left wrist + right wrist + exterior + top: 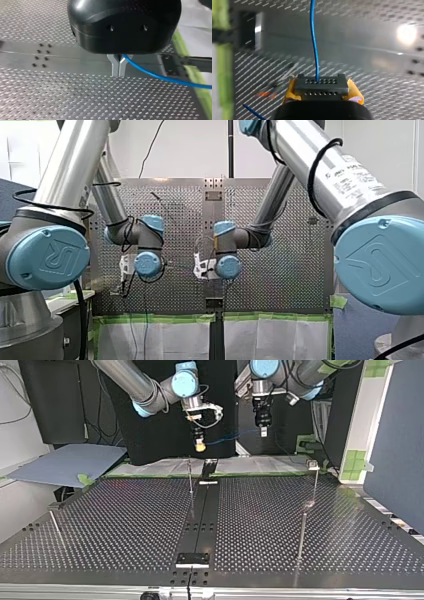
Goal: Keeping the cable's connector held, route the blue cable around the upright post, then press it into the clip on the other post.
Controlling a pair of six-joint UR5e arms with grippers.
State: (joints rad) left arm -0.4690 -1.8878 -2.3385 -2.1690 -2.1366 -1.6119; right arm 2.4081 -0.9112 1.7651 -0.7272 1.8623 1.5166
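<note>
— Perforated table (pixel 125 525) fills the lower part of the top view, dark and glossy. Where are the arms?

— Both hang over its far edge, in the upper middle of that view. My right arm (pixel 127 377) enters from the upper left, my left arm (pixel 263 367) from the upper right.

— And the posts?

— A thin upright post (pixel 190 477) stands at the centre of that view, below the arms. A second post (pixel 314 485) stands at the right, and I take its small head to be the clip (pixel 313 464).

— What do the claws hold?

— My right gripper (pixel 322 91) is clamped on the black connector (pixel 322 86), with yellow pads (pixel 355 93) either side of it. My left gripper (pixel 118 72) has its metal fingers (pixel 115 66) pressed together on the blue cable (pixel 160 78), which runs out sideways from between them.

— Where does the cable lie?

— In mid-air, spanning the gap between the two grippers and touching neither post.

— Which step, then?

— The start of routing, I judge: connector secured, cable pinched, nothing wrapped. Next, my left arm should carry its pinch down and around the centre post while my right holds the connector firm. It should leave enough slack that nothing pulls free. The clip comes after.
</note>
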